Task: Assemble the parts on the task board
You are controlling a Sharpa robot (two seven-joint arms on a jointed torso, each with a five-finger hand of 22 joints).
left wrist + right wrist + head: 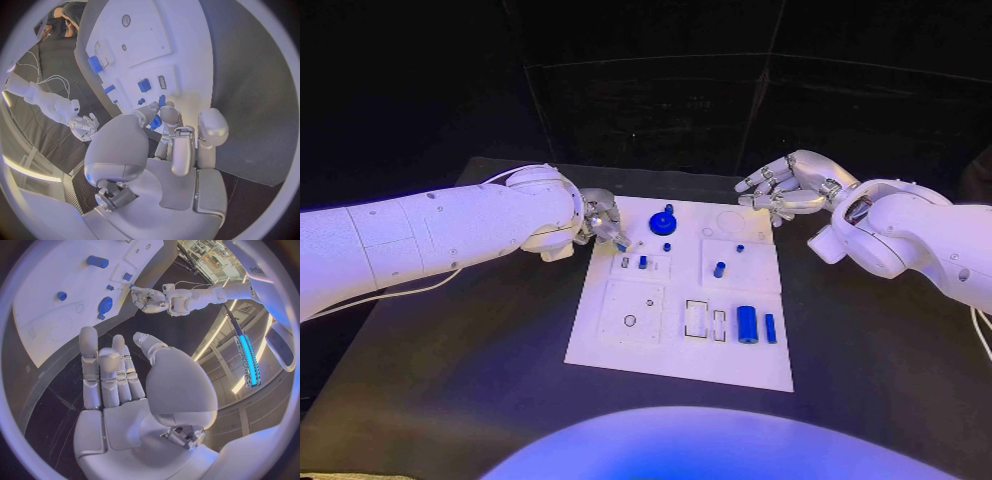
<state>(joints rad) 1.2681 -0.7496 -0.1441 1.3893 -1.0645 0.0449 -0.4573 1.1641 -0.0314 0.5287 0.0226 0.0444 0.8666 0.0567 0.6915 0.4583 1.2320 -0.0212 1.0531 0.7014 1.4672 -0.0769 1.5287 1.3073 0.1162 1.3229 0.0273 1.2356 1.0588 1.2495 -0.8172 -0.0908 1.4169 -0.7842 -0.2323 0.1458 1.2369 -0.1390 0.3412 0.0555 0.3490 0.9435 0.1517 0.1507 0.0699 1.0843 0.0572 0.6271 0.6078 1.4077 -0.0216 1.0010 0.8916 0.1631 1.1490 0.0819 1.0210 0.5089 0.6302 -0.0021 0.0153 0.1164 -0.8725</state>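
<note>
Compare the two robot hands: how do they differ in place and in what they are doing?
1. The left hand is at the far-left part of the task board, its fingertips down among the small blue parts; the right hand hovers off the board's far right corner.
2. The left hand's fingers are drawn together around a small blue part; the right hand's fingers are apart and hold nothing.
Both are silver hands on white arms.
</note>
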